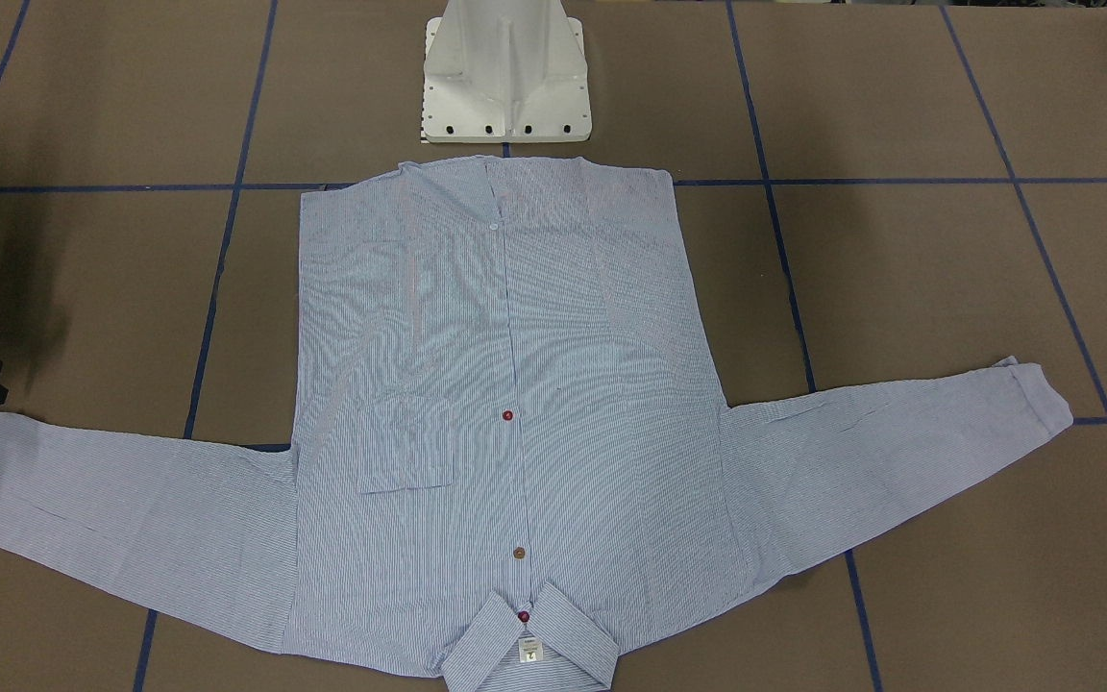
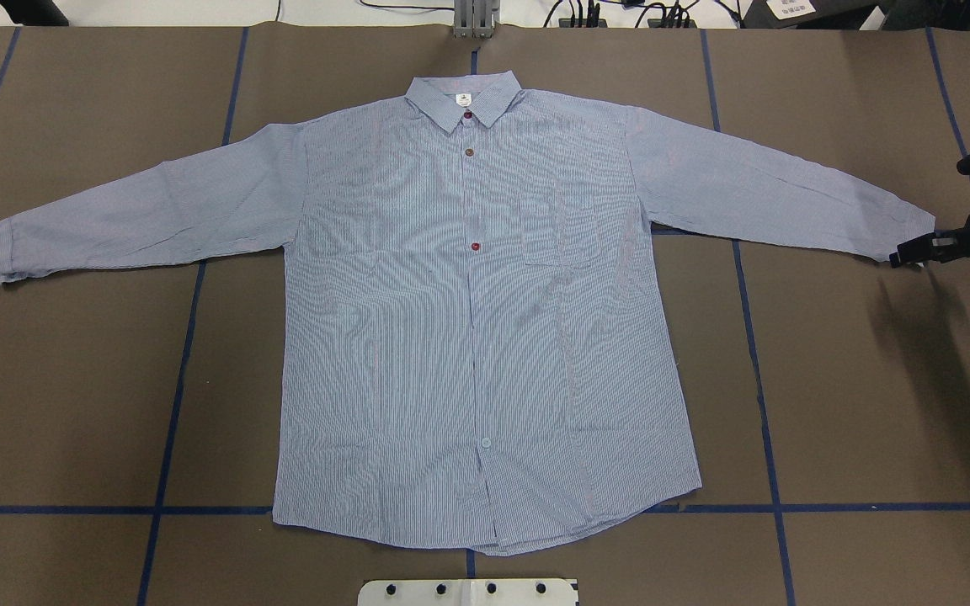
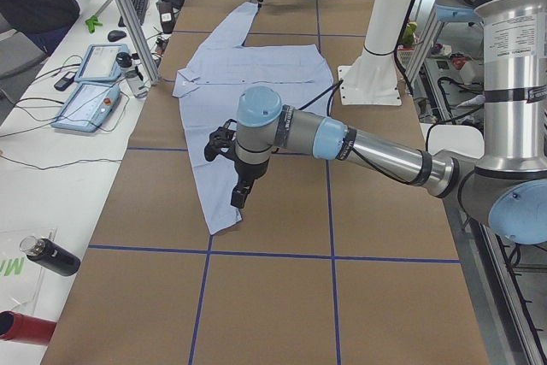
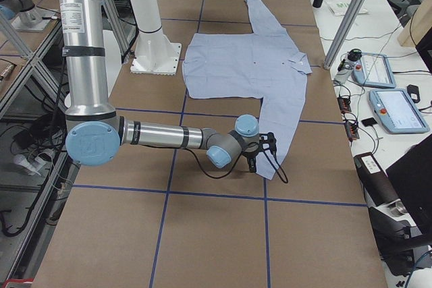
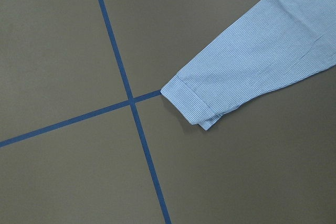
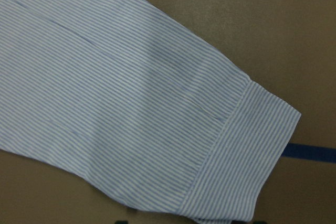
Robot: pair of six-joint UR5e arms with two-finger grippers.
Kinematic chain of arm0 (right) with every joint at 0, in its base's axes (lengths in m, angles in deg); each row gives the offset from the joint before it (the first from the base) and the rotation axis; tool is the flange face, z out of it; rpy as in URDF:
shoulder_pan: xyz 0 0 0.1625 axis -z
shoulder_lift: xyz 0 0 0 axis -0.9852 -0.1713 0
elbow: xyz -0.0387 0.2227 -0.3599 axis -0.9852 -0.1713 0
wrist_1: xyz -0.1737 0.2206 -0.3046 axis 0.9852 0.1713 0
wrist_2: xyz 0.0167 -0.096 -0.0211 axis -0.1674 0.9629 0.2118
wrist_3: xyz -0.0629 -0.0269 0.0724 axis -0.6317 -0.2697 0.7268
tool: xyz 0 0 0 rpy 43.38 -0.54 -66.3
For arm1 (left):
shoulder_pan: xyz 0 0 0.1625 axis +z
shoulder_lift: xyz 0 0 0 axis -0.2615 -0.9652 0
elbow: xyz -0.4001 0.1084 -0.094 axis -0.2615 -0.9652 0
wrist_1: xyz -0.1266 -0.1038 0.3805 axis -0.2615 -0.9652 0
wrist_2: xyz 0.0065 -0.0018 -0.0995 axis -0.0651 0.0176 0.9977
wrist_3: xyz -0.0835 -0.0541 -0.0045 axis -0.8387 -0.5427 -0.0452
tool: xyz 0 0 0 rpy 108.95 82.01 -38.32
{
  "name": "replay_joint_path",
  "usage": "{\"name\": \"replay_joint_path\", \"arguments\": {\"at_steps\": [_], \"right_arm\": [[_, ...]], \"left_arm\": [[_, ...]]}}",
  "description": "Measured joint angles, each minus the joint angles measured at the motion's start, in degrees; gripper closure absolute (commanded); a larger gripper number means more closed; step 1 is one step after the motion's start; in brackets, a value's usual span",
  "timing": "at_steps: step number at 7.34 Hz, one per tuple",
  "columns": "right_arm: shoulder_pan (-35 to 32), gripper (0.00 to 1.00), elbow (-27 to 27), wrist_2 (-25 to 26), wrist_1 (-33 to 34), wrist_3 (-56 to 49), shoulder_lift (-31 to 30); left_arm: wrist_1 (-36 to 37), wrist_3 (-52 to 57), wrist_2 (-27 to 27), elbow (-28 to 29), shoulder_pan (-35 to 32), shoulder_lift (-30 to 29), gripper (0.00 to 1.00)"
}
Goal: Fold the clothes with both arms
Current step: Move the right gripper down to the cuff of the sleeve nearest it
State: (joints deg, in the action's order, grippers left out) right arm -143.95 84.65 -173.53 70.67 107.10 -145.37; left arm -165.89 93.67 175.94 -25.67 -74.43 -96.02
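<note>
The light-blue striped shirt (image 2: 485, 320) lies flat, front up and buttoned, with its collar (image 2: 464, 97) at the table's far side and both sleeves spread out. My right gripper (image 2: 902, 257) hangs low just past the right sleeve's cuff (image 2: 898, 240). That cuff fills the right wrist view (image 6: 241, 150), where two dark tips show apart at the bottom edge, so the gripper looks open. My left gripper (image 3: 238, 198) points down above the left sleeve's cuff (image 3: 224, 215). It shows only in the exterior left view, so I cannot tell its state. The left wrist view shows that cuff (image 5: 194, 103) from higher up.
The white pedestal base (image 1: 505, 86) stands at the shirt's hem side. Blue tape lines (image 5: 131, 100) cross the brown table. Beyond the collar side, a white bench holds tablets (image 3: 90, 91), cables and a dark bottle (image 3: 51, 256).
</note>
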Motion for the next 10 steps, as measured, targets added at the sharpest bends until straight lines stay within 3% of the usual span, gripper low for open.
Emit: {"name": "replay_joint_path", "arguments": {"at_steps": [6, 10], "right_arm": [[0.2, 0.37, -1.6, 0.6, 0.0, -4.1, 0.2], [0.1, 0.37, -1.9, 0.7, -0.1, -4.8, 0.9]], "left_arm": [[0.0, 0.0, 0.1, -0.1, 0.0, 0.0, 0.00], [0.0, 0.0, 0.2, -0.1, 0.0, 0.0, 0.00]]}}
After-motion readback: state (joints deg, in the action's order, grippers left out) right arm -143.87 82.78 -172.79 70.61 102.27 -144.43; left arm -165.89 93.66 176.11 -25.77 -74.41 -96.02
